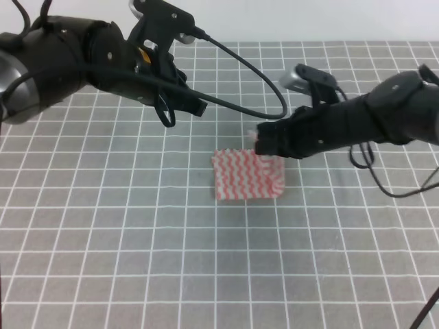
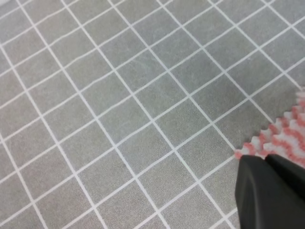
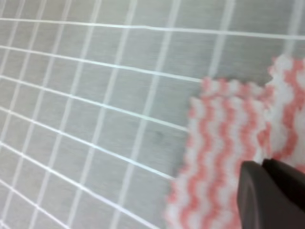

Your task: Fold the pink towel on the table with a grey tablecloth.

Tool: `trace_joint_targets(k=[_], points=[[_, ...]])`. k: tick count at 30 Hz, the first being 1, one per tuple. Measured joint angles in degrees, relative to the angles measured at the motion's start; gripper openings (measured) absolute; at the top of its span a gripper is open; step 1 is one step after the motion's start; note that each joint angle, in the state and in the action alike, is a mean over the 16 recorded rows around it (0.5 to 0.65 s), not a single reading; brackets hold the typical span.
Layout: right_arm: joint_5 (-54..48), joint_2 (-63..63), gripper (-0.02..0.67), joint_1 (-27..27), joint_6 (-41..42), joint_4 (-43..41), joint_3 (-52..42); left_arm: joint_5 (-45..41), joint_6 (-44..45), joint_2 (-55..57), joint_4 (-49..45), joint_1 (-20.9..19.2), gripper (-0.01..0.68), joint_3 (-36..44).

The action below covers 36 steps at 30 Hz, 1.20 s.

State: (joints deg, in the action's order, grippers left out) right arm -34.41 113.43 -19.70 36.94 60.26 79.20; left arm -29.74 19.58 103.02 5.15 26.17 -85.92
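Observation:
The pink towel (image 1: 243,177) lies near the middle of the table with a grey tablecloth (image 1: 137,240), its right edge curled upward. My right gripper (image 1: 262,145) sits at the towel's far right corner, and a pale bit of cloth sticks up beside it. In the right wrist view the towel (image 3: 221,152) rises toward the dark fingers (image 3: 269,195), which are pressed together on its edge. My left gripper (image 1: 197,107) hangs above the cloth, up and left of the towel. Its fingers (image 2: 267,195) look closed and empty, with the towel's frayed corner (image 2: 286,138) just beyond them.
Grey gridded cloth (image 2: 119,119) fills everything around the towel. A black cable (image 1: 240,75) loops from the left arm toward the right arm above the towel. The right arm's cable (image 1: 405,192) hangs at the right edge.

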Motion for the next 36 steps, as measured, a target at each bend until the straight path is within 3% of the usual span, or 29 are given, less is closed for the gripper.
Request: trace_joint_targets(k=[23, 36], points=[[-1.80, 7.81, -0.002, -5.54, 0.53, 1.68, 5.65, -0.12, 0.01, 0.03, 0.25, 0.00, -0.002, -0.01], [-6.54, 7.91, 0.136, -4.92, 1.40, 1.04, 8.88, -0.64, 0.05, -0.05, 0.18, 0.01, -0.002, 0.00]])
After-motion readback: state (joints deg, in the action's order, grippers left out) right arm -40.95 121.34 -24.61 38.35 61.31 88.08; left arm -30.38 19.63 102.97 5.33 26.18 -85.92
